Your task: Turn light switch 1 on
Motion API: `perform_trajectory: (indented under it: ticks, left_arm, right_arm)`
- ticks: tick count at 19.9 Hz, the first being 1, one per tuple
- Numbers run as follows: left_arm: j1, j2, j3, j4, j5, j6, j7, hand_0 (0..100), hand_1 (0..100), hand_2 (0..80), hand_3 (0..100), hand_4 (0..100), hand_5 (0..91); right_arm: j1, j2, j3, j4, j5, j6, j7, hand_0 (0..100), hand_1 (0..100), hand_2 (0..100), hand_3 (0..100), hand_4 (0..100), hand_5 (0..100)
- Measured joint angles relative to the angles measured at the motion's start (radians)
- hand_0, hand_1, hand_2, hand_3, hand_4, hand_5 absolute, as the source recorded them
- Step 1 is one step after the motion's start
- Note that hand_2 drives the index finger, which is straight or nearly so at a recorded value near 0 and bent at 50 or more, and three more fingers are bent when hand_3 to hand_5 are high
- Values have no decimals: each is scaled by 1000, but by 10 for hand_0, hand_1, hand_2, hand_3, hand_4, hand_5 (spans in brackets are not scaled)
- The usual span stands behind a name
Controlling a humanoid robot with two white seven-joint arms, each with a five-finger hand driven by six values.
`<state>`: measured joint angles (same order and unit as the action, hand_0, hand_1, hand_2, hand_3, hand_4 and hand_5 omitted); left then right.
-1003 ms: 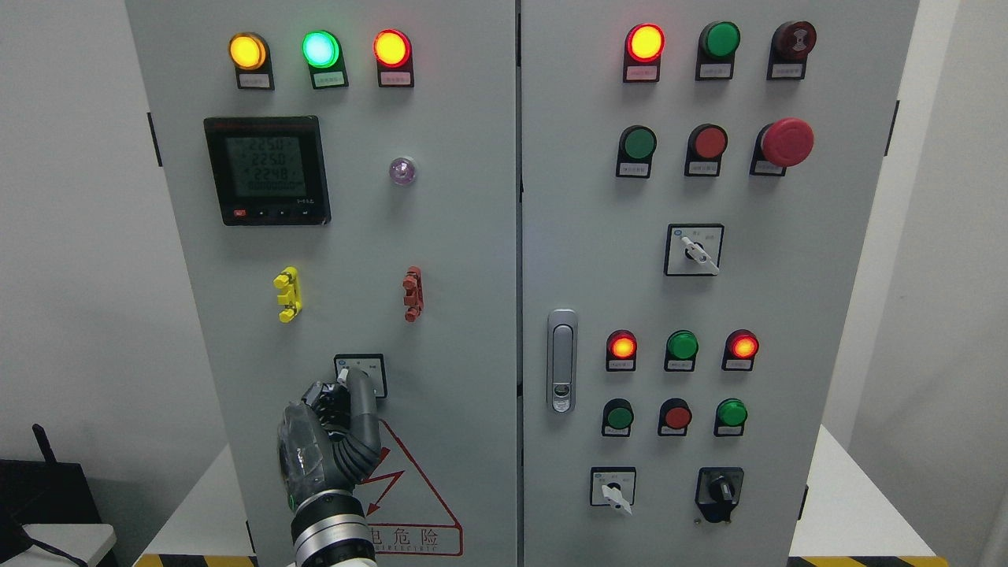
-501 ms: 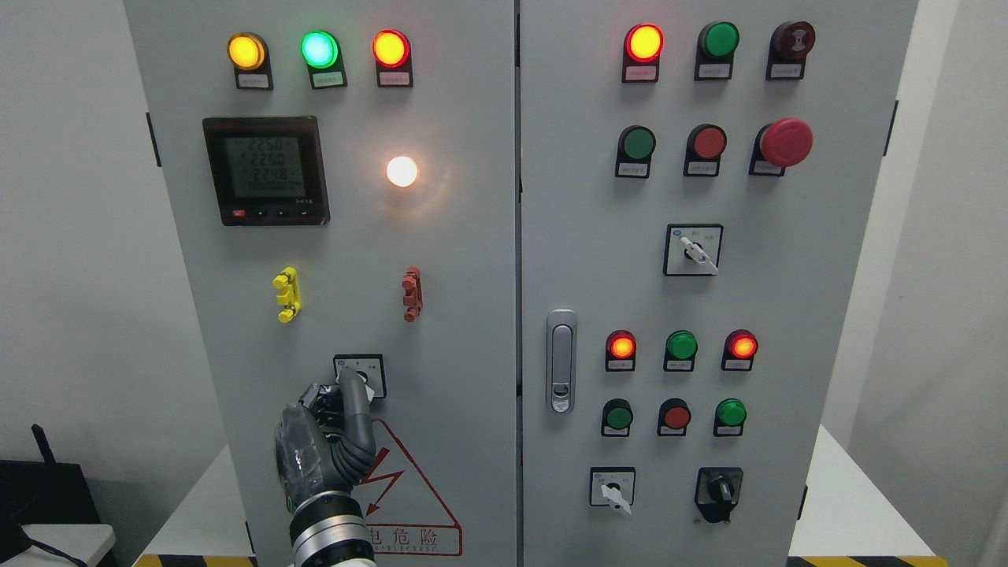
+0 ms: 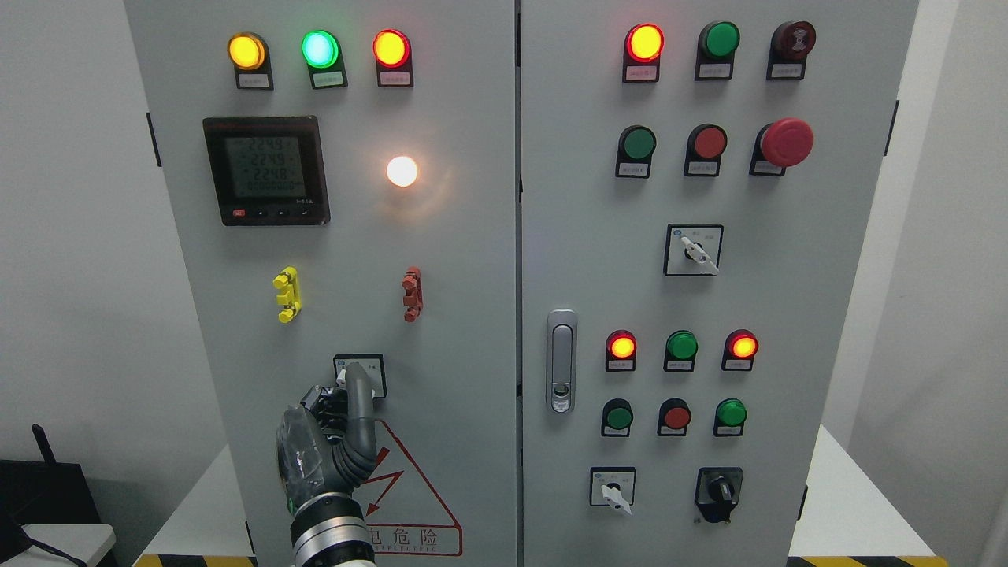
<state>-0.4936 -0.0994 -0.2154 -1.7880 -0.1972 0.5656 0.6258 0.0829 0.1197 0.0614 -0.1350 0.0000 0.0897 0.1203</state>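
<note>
White lamp (image 3: 402, 171) lit, unlit a second ago, left hand (image 3: 335, 441) curled, one finger on light switch (image 3: 360, 375) knob

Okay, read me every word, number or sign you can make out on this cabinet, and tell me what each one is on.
"2249" / "2249" / "2248": top three rows on the meter display; its fourth row is too blurred to read.
"电危险": under the lightning bolt on the red warning triangle, partly hidden by the left hand.
Tags under the indicator lamps and push buttons, and the print around the selector switches, are too small to read.
</note>
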Motion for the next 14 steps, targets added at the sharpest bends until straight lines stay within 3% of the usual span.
perform_trajectory:
  ticks: [14]
  left_arm:
    - [21, -6, 0, -10, -1, -15, -1, 245, 222, 617, 739, 784, 675]
  right_arm:
    - [0, 0, 0, 0, 0, 0, 0, 120, 389, 0, 0, 0, 0]
